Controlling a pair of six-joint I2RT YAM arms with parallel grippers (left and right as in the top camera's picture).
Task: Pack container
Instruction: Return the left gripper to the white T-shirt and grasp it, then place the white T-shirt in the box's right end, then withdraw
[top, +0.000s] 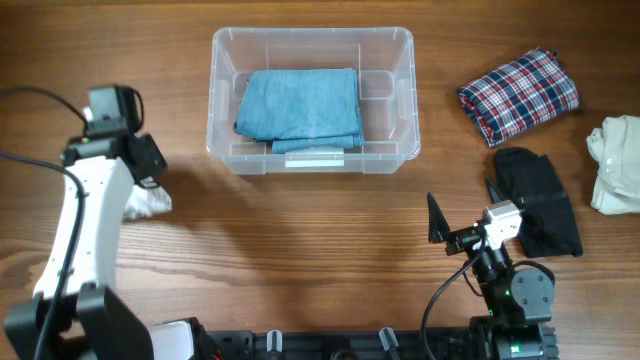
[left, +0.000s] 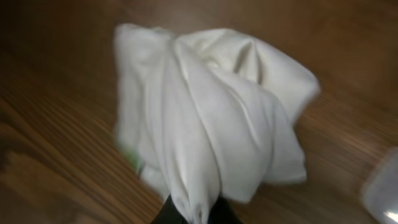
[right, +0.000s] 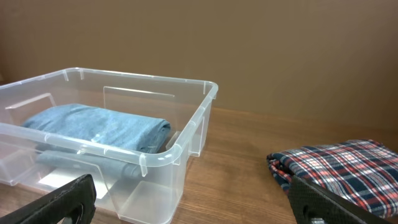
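The clear container stands at the table's back middle with a folded blue garment inside; both also show in the right wrist view, the container and the blue garment. My left gripper is left of the container, shut on a white garment that hangs bunched from its jaws in the left wrist view. My right gripper is open and empty near the front right, facing the container.
A folded plaid garment lies right of the container and shows in the right wrist view. A black garment lies beside my right gripper. A cream garment is at the right edge.
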